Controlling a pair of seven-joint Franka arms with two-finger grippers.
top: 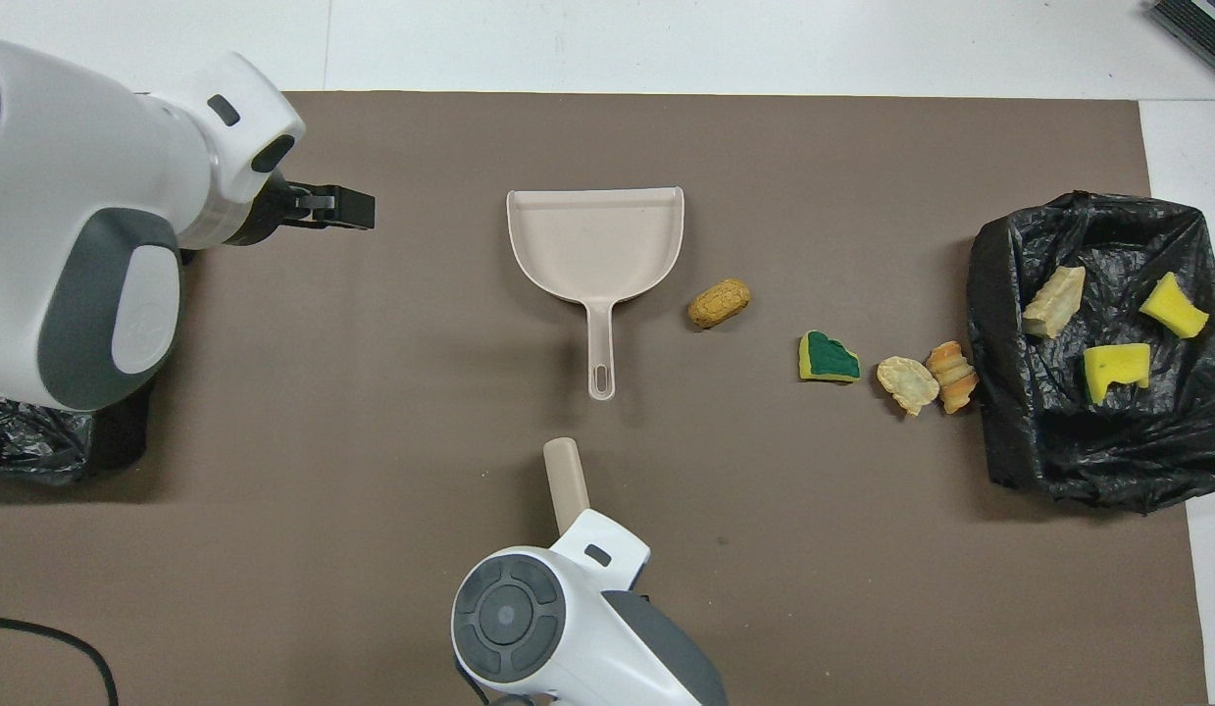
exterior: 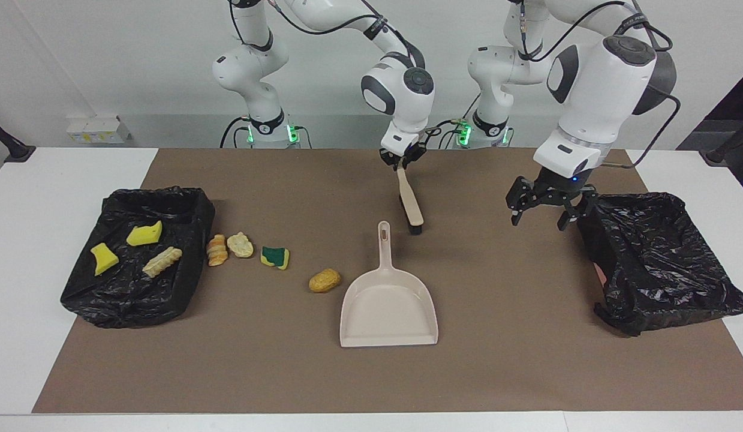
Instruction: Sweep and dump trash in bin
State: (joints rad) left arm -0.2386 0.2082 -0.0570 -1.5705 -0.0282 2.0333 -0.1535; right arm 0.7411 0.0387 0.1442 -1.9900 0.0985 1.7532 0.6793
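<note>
Two arms at work over a brown mat on a white surface (exterior: 23, 252). The right pincer (exterior: 402, 161) has its fingers closed on the handle end of the beige brush (exterior: 409, 198), which slants down with its dark bristles toward the mat near the middle of the robots' edge. In the overhead view the right arm's wrist covers that grip, and only the brush's pale end (top: 565, 480) shows; the facing view alone reveals the bristles. The left pincer (exterior: 542, 211) hangs with its fingers spread and nothing between them, over the mat beside the black-lined bin (exterior: 659, 258) at the left arm's end. From above, the left arm's housing hides most of that bin, leaving a scrap of liner (top: 24, 446). The beige dustpan (exterior: 388, 306) lies mid-mat, handle toward the robots. The trash (exterior: 325, 280) sits toward the right arm's end: four scraps in a line on the mat, three more on a second black bin bag (exterior: 131, 300).
</note>
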